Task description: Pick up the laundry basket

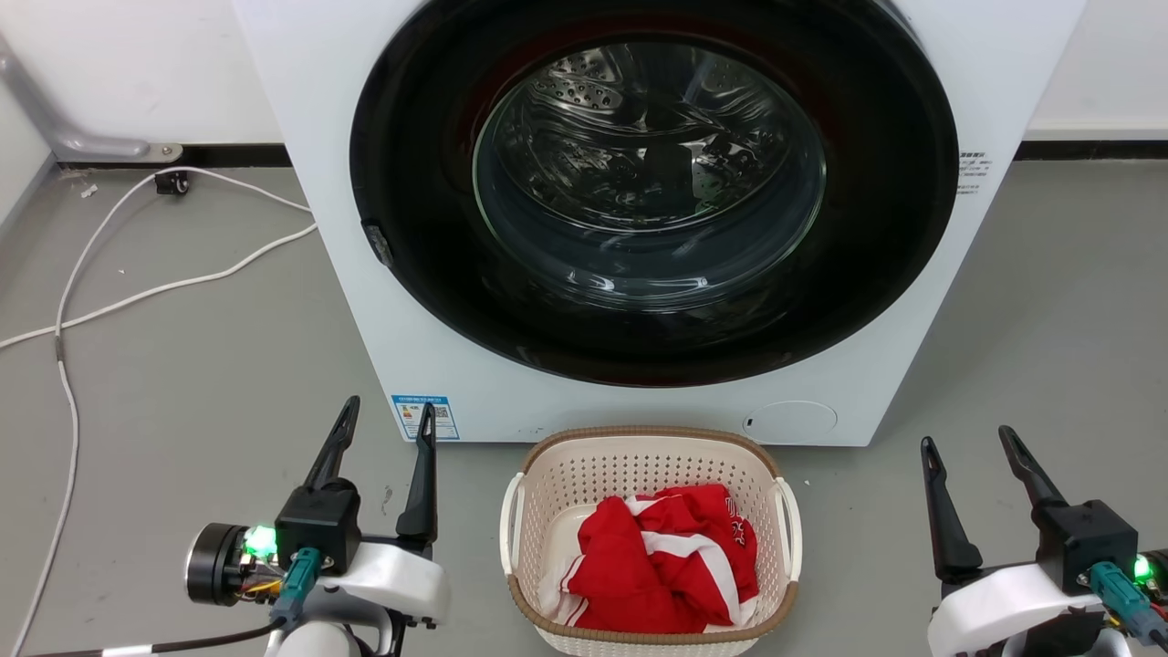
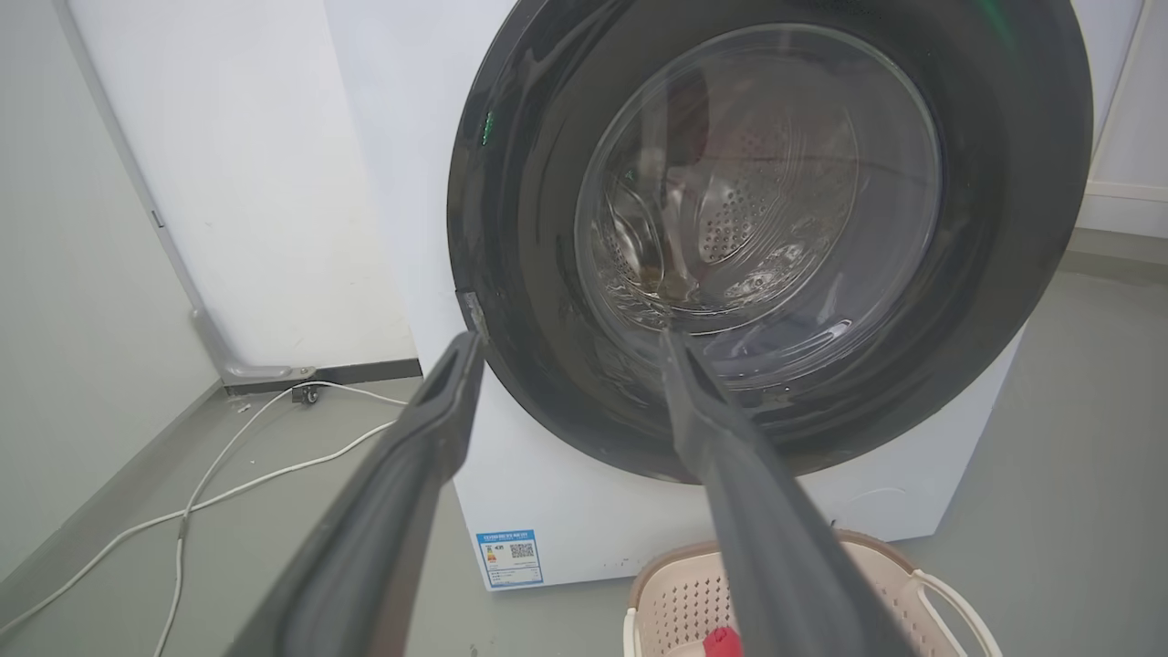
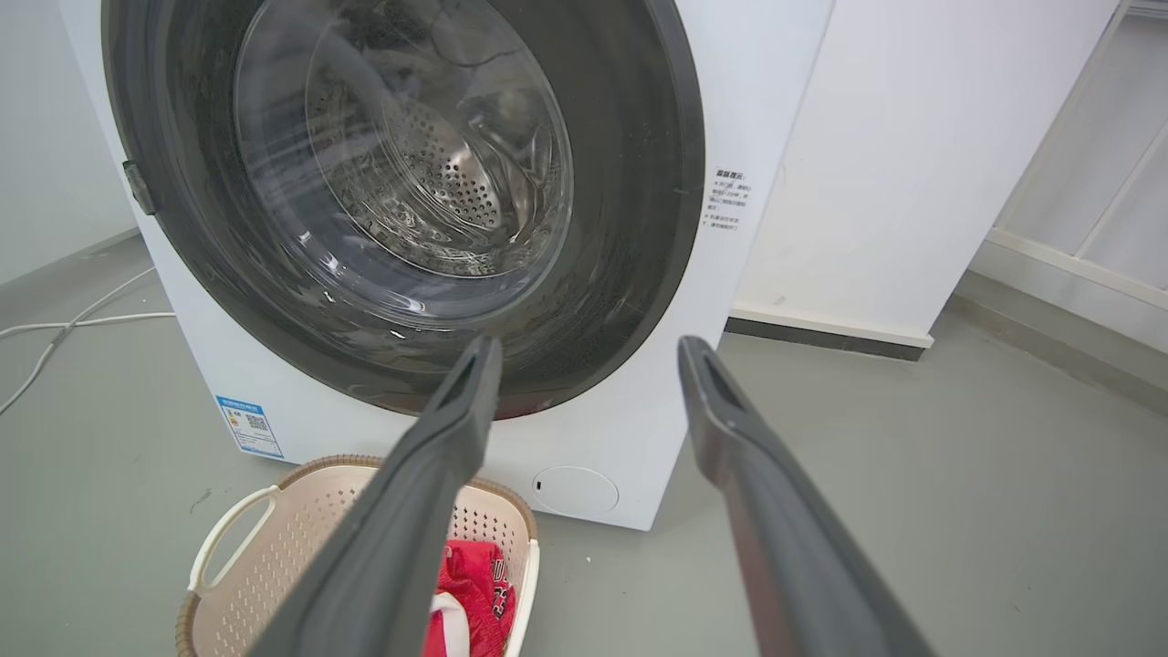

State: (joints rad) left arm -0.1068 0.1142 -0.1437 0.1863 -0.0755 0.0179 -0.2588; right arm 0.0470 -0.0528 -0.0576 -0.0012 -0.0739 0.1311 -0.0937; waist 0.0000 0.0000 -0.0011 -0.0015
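The laundry basket (image 1: pixel 584 474) is cream perforated plastic with a brown woven-look rim and white side handles. It stands on the grey floor in front of the washing machine, holding a red and white garment (image 1: pixel 671 561). My left gripper (image 1: pixel 386 418) hovers open to the basket's left, apart from it. On the basket's other side my right gripper (image 1: pixel 969 443) is open too, with nothing between its fingers. The left wrist view catches the laundry basket (image 2: pixel 675 593) at its bottom edge. The laundry basket (image 3: pixel 274 547) lies low left in the right wrist view.
A white washing machine (image 1: pixel 328 137) with a closed dark round door (image 1: pixel 652 192) stands right behind the basket. White cables (image 1: pixel 109 292) trail over the floor at the left. A grey pipe bracket (image 1: pixel 73 137) sits at the wall's base.
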